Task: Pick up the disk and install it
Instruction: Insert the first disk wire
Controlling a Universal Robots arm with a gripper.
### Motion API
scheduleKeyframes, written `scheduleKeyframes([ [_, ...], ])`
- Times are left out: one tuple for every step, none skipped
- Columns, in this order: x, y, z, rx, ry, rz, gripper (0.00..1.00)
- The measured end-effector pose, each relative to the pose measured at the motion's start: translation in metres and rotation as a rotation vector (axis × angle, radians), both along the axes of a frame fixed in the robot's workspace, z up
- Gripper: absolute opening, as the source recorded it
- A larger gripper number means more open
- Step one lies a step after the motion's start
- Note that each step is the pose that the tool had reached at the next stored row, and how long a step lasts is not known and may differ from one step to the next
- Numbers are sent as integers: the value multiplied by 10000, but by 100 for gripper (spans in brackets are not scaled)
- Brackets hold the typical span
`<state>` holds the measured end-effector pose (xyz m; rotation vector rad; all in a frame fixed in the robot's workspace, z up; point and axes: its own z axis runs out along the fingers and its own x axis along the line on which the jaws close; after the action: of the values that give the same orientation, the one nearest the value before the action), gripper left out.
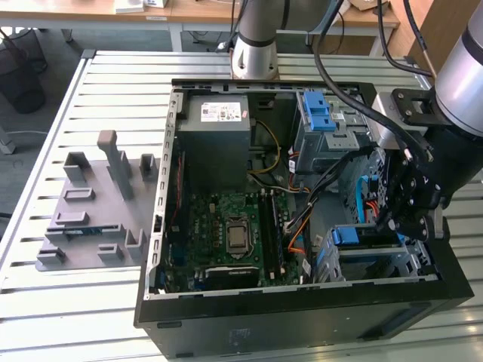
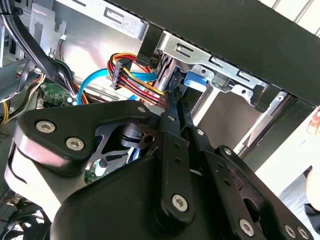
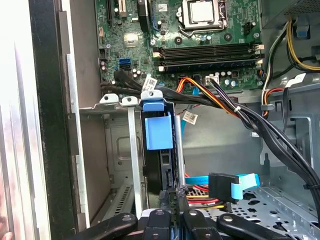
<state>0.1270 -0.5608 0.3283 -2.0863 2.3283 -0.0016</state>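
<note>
The disk [image 3: 158,132], seen edge-on with its blue carrier frame, stands slotted in the metal drive cage [image 3: 131,150] at the front corner of the open computer case [image 1: 302,302]. In the exterior view the disk [image 1: 361,236] sits in that cage at the exterior view's right. My gripper [image 3: 173,192] is right behind the disk's near end, fingers drawn together and tips against its dark edge. In the second wrist view the gripper [image 2: 174,97] points at the disk's blue tab [image 2: 195,81]. In the exterior view the gripper [image 1: 389,219] hangs inside the case just above the cage.
Orange, red and black cables [image 3: 220,97] and a blue flat cable [image 3: 235,182] run close beside the cage. The motherboard [image 1: 234,230], a grey metal box with a sticker [image 1: 219,124] and a blue latch piece [image 1: 321,113] lie further in. A grey fixture [image 1: 90,211] rests on the table.
</note>
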Motion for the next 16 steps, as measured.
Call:
scheduleKeyframes([
  [0, 0, 0, 2, 0, 0, 16],
  [0, 0, 0, 2, 0, 1, 16],
  [1, 1, -3, 16, -1, 0, 17],
  [1, 1, 1, 36, -1, 0, 17],
  [0, 1, 14, 53, 0, 0, 24],
  [0, 0, 38, 56, 0, 0, 24],
  [1, 0, 60, 51, 0, 1, 24],
  [1, 0, 78, 56, 0, 0, 24],
  [0, 0, 101, 53, 0, 0, 24],
  [0, 0, 118, 53, 1, 1, 24],
  [0, 0, 141, 54, 0, 1, 24],
  [1, 0, 152, 53, 0, 1, 24],
  [0, 0, 157, 54, 0, 0, 24],
  [0, 0, 157, 55, 0, 0, 24],
  [0, 0, 157, 56, 0, 0, 24],
  [0, 0, 157, 55, 0, 0, 24],
])
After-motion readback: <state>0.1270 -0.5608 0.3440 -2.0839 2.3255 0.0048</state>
